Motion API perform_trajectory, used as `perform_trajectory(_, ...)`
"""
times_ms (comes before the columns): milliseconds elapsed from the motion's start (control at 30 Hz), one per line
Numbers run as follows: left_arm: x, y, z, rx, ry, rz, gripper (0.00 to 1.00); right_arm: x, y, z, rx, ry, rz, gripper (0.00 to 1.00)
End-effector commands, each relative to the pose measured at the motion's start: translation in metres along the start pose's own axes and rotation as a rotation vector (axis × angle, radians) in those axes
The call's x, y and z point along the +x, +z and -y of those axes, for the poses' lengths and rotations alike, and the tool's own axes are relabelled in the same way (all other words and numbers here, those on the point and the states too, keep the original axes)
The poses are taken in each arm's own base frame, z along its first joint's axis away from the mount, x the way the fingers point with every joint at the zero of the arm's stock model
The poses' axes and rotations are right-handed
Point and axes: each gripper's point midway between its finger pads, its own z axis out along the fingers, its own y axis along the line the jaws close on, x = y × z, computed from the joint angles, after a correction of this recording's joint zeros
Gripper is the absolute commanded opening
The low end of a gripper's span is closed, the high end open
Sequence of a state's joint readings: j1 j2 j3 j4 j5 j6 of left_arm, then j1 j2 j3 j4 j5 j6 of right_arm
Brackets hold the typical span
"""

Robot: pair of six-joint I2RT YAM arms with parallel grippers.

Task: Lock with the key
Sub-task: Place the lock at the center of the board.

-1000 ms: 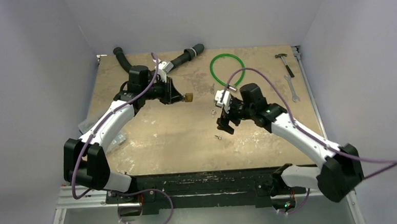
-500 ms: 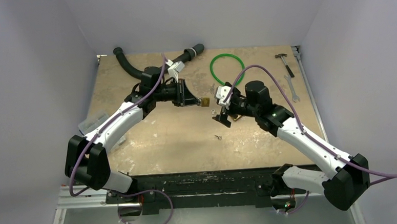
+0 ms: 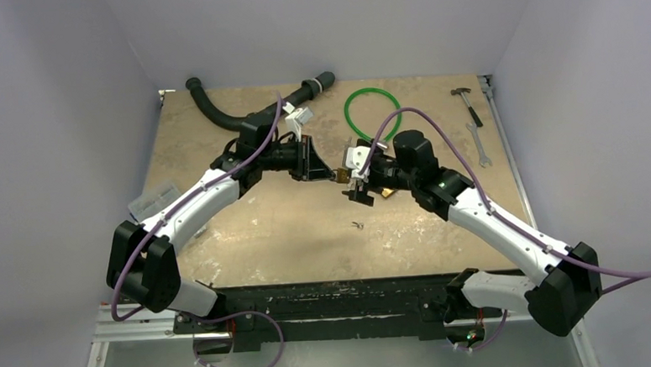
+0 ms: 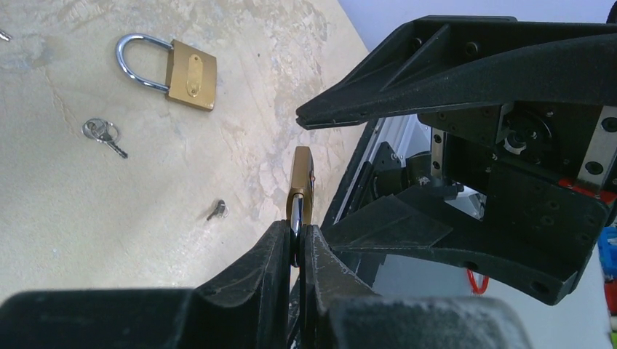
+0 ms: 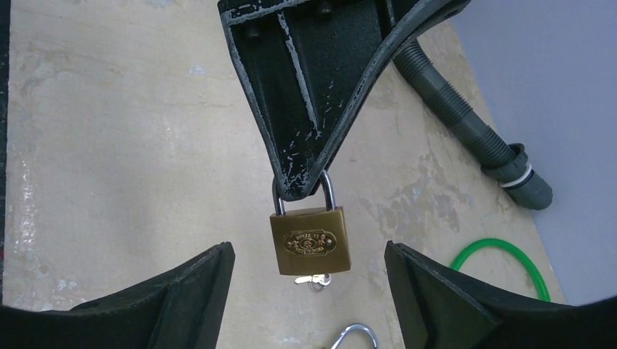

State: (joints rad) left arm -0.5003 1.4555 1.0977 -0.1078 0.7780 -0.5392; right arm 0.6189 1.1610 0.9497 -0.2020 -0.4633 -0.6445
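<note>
Both arms are pointing at the lock (image 5: 309,242). The left hand (image 4: 297,243) is clamping its shackle, and the right hand (image 3: 357,185) is standing wide open, one finger on each side of it.

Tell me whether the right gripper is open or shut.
Open. The right gripper has its fingers wide apart either side of the lock, not touching it; the left gripper holds the lock by its shackle.

Probably a lab: white walls (image 3: 64,79) box a worn table (image 3: 291,227).

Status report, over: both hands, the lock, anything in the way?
Left hand shut on lock by its shackle, lock hanging in air. Right hand open, straddling it, not touching. No key seated under lock body. Nothing between.
</note>
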Motion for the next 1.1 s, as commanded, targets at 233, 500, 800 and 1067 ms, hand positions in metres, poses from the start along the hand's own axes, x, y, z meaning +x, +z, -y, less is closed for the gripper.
perform_trajectory(233, -0.012, -0.004, 0.023, 0.034, 0.09, 0.025, 0.0, -0.017, 0.007, 0.005, -0.019, -0.086, 0.015, 0.74)
perform_trajectory(500, -0.014, -0.003, 0.024, 0.038, 0.09, 0.031, 0.0, -0.01, 0.012, 0.002, -0.03, -0.112, -0.02, 0.58)
perform_trajectory(800, -0.014, -0.003, 0.024, 0.037, 0.083, 0.034, 0.0, -0.005, 0.011, -0.002, -0.03, -0.121, -0.044, 0.49)
perform_trajectory(1067, -0.015, -0.005, 0.015, -0.007, 0.08, 0.042, 0.48, 0.0, 0.0, -0.005, 0.008, 0.029, -0.085, 0.28)
